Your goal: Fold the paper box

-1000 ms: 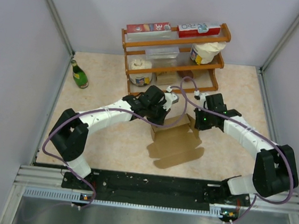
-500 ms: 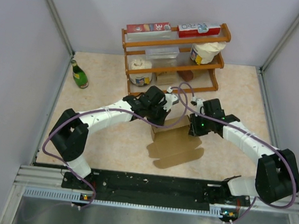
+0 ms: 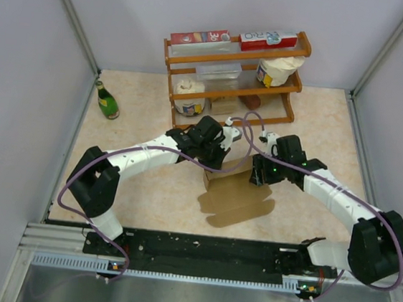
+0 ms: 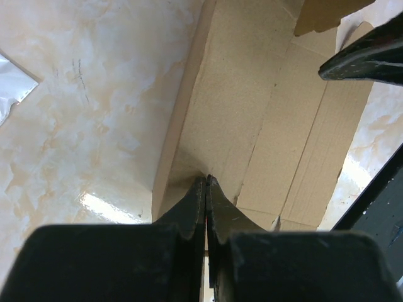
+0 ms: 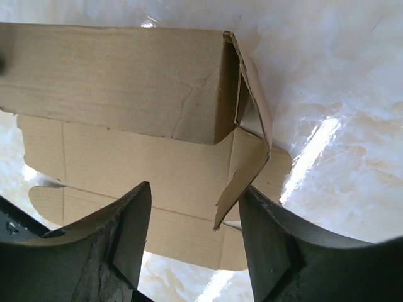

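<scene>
The paper box [image 3: 237, 192] is a brown cardboard sheet lying flat on the table, with its far panel folded up into a wall [image 5: 119, 78]. My left gripper [image 3: 219, 155] is at the left end of that wall. In the left wrist view its jaws [image 4: 207, 179] are pressed together on the cardboard's [image 4: 252, 94] raised edge. My right gripper [image 3: 260, 173] stands open at the wall's right end. A bent side flap [image 5: 247, 165] hangs loose between its fingers [image 5: 135, 226], close to the right one. The right gripper's midpoint [image 5: 195, 198] lies over the flat sheet.
A wooden rack [image 3: 232, 75] stands behind the box with red cartons [image 3: 199, 37] on top and white tubs [image 3: 277, 71] on its shelves. A green bottle [image 3: 106, 101] stands at the far left. Grey walls close in both sides, and a black rail [image 3: 198, 250] runs along the near edge.
My right gripper has opened and let go of the side flap, and its arm has shifted slightly left and nearer. The left gripper has stayed shut in place.
</scene>
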You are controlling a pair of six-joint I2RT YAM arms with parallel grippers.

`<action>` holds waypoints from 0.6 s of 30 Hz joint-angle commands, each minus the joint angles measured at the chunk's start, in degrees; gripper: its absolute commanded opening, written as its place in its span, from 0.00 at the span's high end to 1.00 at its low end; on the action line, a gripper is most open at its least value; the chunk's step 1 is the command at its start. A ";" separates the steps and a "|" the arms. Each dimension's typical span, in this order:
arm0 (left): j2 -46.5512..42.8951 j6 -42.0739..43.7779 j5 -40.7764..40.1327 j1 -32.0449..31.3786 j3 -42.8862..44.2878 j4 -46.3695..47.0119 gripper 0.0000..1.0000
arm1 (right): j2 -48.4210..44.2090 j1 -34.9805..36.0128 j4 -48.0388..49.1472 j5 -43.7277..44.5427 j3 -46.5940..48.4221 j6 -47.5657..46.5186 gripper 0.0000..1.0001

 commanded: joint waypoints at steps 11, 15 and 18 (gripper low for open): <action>0.74 0.70 0.33 -0.25 1.72 -0.76 1.00 | -12.80 -0.36 -0.17 13.58 5.74 3.02 0.31; 0.56 0.70 0.15 -0.33 1.73 -0.76 1.00 | -8.16 -3.78 0.36 19.83 7.85 7.15 0.37; 0.47 0.70 0.15 -0.33 1.81 -0.85 1.00 | -2.98 -6.07 1.06 20.46 9.25 8.39 0.50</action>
